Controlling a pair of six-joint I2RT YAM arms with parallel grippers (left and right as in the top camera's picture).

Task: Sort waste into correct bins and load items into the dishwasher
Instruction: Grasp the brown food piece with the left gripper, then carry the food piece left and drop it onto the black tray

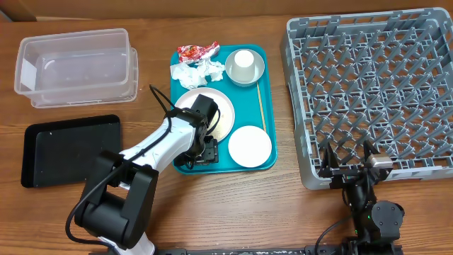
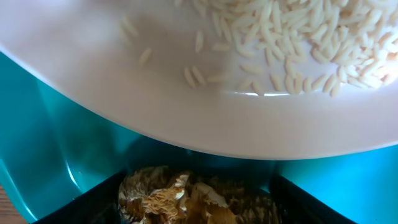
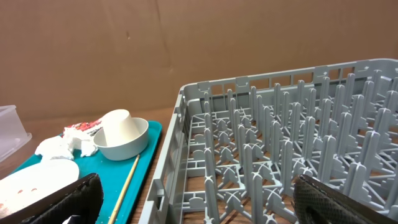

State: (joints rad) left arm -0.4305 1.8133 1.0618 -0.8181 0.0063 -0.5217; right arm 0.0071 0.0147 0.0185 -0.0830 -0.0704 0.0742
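Closest to the worktop's near edge, on the right side, the right gripper [image 1: 347, 153] hangs over the near-left corner of the grey dish rack [image 1: 368, 92]. Its jaws are spread wide and hold nothing.

A little farther in, near the middle of the worktop, the left gripper [image 1: 205, 150] points down into the near-left part of the teal tray [image 1: 246, 106]. In the left wrist view its black fingers [image 2: 93, 202] stand on either side of the small brown snack piece [image 2: 186, 199], which lies on the tray just beside the rim of the large white plate [image 1: 223, 113]. I cannot tell whether the fingers press on the snack or only flank it.

The smaller white dish [image 1: 249, 146] sits in the tray's near-right corner, just beside the large plate. Toward the worktop's left edge, well apart from the tray, lies the shallow black tray [image 1: 67, 149].

The large plate fills the middle of the teal tray and carries white rice-like crumbs [image 2: 298, 37]. A thin wooden stick [image 1: 260, 106] lies along the tray's right side.

At the tray's far end, the crumpled white napkin [image 1: 198, 71] lies on the left, the red-and-white wrapper [image 1: 197, 51] just behind it. The grey bowl [image 1: 259, 69] is on the right, with the small white cup [image 1: 244, 62] inside it.

The clear tub [image 1: 78, 71] stands by the far-left corner. The dish rack runs back to the far-right corner.
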